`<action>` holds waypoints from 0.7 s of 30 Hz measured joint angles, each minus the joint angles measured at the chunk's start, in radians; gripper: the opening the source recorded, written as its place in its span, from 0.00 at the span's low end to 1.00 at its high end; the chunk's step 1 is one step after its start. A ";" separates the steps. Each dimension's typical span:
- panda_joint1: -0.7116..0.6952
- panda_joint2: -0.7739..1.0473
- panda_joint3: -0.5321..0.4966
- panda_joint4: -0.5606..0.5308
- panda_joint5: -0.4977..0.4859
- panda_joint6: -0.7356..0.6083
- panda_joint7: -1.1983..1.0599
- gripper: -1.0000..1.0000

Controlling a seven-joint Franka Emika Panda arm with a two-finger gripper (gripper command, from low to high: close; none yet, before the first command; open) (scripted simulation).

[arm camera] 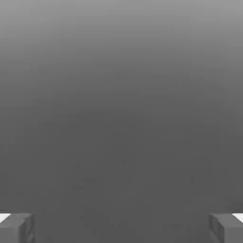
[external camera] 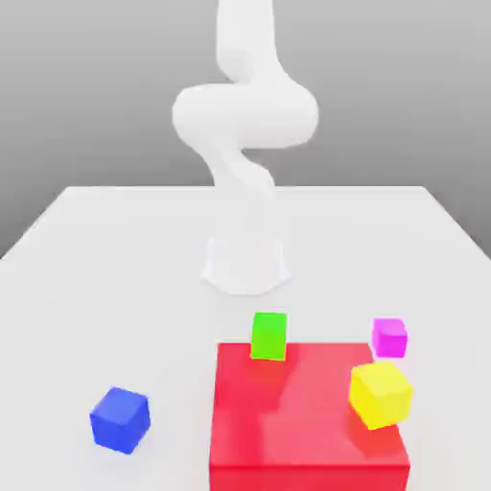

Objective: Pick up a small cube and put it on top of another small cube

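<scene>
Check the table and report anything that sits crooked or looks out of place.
The yellow cube sits tilted at the big red block's right edge in the exterior view, partly overhanging it. The green cube sits upright. The pink cube and blue cube rest flat.

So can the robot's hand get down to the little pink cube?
Probably yes. The little pink cube sits alone on the white table, just off the big red block, with nothing on top. The yellow cube is near, not touching. The hand is open and empty.
</scene>
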 joint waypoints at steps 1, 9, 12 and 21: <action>0.007 0.031 0.029 -0.030 0.010 0.026 0.031 0.50; 0.078 0.274 0.255 -0.259 0.075 0.228 0.279 0.50; 0.114 0.372 0.341 -0.350 0.096 0.308 0.382 0.50; 0.198 0.751 0.519 -0.556 -0.076 0.587 0.827 0.50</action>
